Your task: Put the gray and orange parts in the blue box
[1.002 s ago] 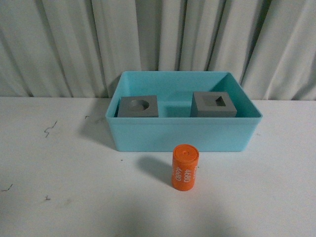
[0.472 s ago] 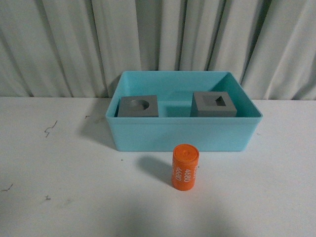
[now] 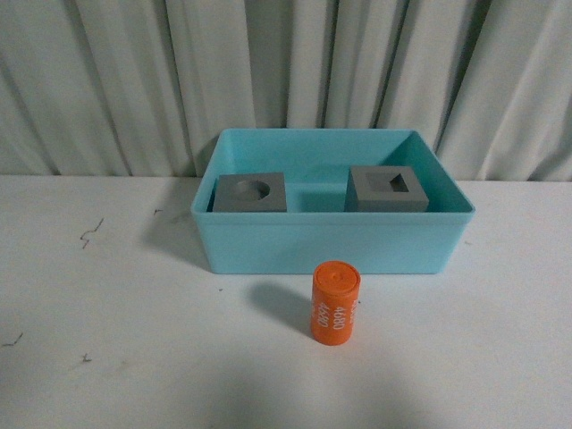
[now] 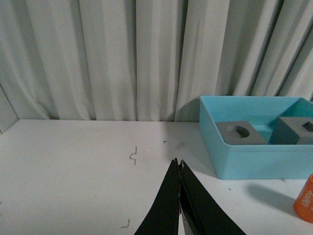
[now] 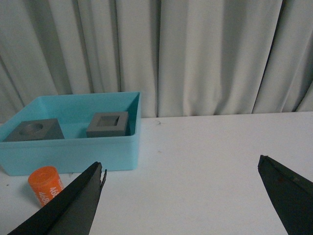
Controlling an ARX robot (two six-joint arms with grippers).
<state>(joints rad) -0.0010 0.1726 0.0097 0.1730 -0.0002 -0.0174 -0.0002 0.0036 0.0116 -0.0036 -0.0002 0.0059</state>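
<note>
White surface (image 3: 134, 357), curtain (image 3: 268, 71) behind: orange 4680 cylinder (image 3: 335, 301), likely light, rigid, slick; take mid-body; left fingers (image 4: 168, 208) pressed together, empty; right fingers (image 5: 73, 205) wide apart, empty

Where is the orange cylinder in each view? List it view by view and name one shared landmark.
Front view: the orange cylinder stands upright just before the blue box, at its near wall.
Left wrist view: the orange cylinder is cut off by the frame edge, outside the blue box.
Right wrist view: the orange cylinder sits outside the blue box, near its wall.
Shared landmark: the blue box.
</note>
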